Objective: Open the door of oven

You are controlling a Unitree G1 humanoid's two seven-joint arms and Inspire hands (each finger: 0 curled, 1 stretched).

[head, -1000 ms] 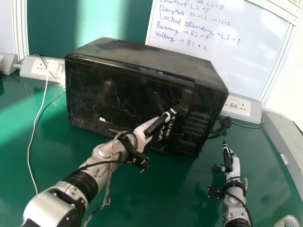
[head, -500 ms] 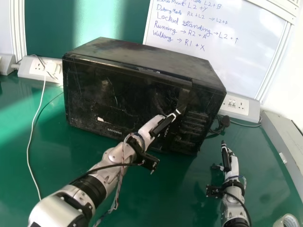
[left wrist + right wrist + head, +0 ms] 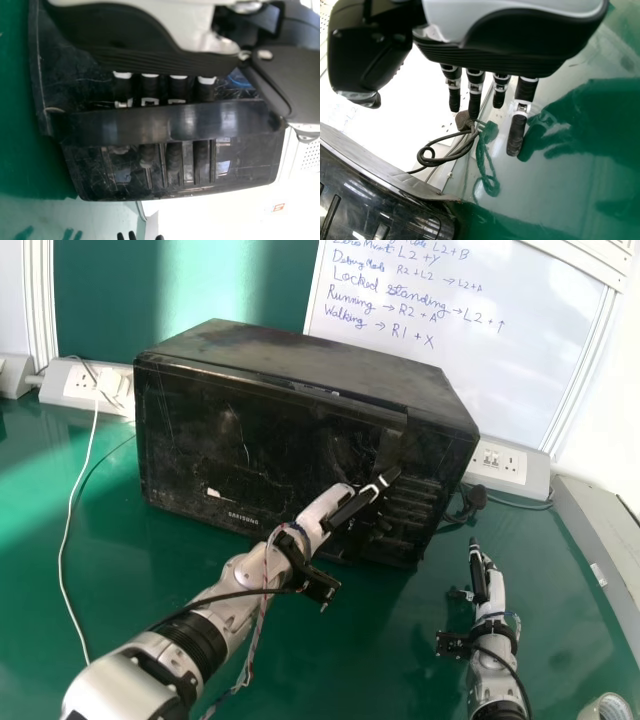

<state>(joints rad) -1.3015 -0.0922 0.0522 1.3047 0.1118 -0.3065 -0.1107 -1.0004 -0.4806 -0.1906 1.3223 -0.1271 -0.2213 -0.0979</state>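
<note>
So the biggest thing here is the green table (image 3: 330, 670), with a whiteboard (image 3: 490, 350) covered in blue handwriting standing behind it. The black oven (image 3: 300, 350) sits on the table right in front of the robot, turned at a bit of an angle, with its door (image 3: 200, 430) looking shut. The dark front has scuffs and a small pale patch low down.

Left arm comes in across the front of the oven. The left hand (image 3: 322, 512) isn't clenched or wrapped round anything: its fingers are pretty much straight. In the left wrist view they run behind the handle (image 3: 225, 117), between it and the oven front, with the tips sticking out past the other side.

The right hand (image 3: 492, 590) is released, fingers straight and holding nothing, over the table to the right of the oven and apart from it.

Smaller stuff: one white socket box (image 3: 82, 385) to the left of the oven, another (image 3: 510, 465) by its right side. A looped black cable with a plug (image 3: 464, 120) is near the oven's right side, a thin white cable (image 3: 68, 510) trails down the left of the table, and there's a roll of tape (image 3: 608, 708) at the near right.
</note>
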